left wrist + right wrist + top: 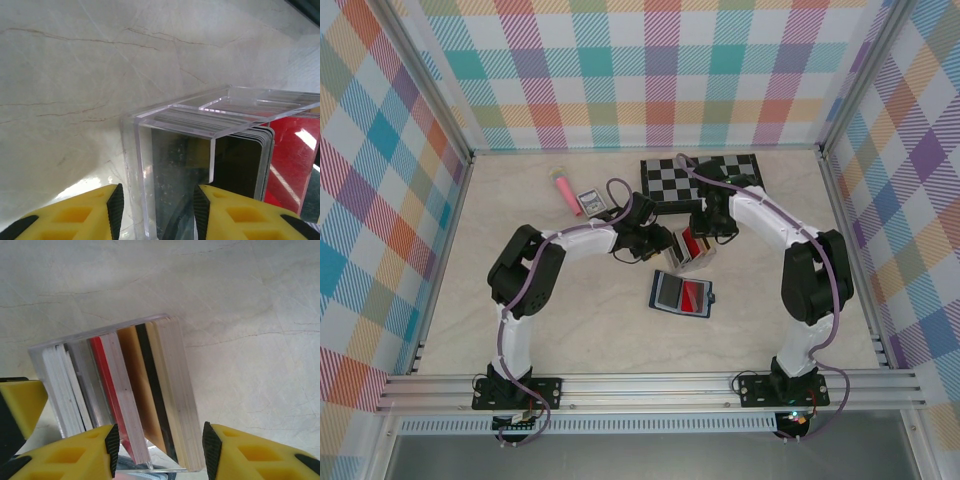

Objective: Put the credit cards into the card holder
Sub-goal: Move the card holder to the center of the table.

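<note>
The credit cards (131, 375) stand on edge in a clear acrylic stand (695, 250): white, grey, red, orange, black and cream. My right gripper (161, 447) is open, its jaws astride the red-to-cream cards. My left gripper (158, 212) is open around the stand's end wall (142, 170), behind which dark (240, 165) and red (292, 160) cards show. The navy card holder (670, 292) lies open on the table just in front of the stand, a red card (693, 296) on its right half. Both grippers, left (665, 243) and right (704, 238), meet at the stand.
A chessboard (700, 178) lies behind the stand. A pink stick (564, 192) and a small printed box (588, 200) sit at the back left. Metal frame rails and checked walls enclose the marble table (520, 200). The left gripper's yellow finger (20, 400) is beside the stand.
</note>
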Controlling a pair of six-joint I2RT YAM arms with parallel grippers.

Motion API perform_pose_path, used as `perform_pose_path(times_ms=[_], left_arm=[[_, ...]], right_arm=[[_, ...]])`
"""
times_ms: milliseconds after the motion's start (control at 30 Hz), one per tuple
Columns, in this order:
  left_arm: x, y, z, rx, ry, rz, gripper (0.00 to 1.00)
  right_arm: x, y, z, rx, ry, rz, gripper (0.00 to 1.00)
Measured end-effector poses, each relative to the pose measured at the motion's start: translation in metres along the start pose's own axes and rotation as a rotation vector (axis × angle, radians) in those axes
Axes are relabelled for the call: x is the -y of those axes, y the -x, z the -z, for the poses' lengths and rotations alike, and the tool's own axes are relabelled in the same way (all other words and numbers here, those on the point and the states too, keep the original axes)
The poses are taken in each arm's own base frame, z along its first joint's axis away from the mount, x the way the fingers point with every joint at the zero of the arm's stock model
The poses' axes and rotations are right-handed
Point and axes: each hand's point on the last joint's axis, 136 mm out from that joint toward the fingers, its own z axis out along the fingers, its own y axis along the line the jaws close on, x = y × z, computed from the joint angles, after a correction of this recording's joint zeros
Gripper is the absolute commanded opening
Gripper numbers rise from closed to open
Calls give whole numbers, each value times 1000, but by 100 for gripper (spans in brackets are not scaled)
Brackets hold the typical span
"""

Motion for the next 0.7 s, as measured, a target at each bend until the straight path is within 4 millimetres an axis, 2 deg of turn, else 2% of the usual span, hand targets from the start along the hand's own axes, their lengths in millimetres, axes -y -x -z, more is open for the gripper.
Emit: perform_pose_path(times_ms=[500, 700], left_arm=[[4, 2, -2, 12, -37, 1, 52], [4, 0, -3, 8, -46, 6, 48]], right_arm=[[1, 2, 3, 4, -8, 6, 50], [3, 3, 3, 7, -18, 6, 50]])
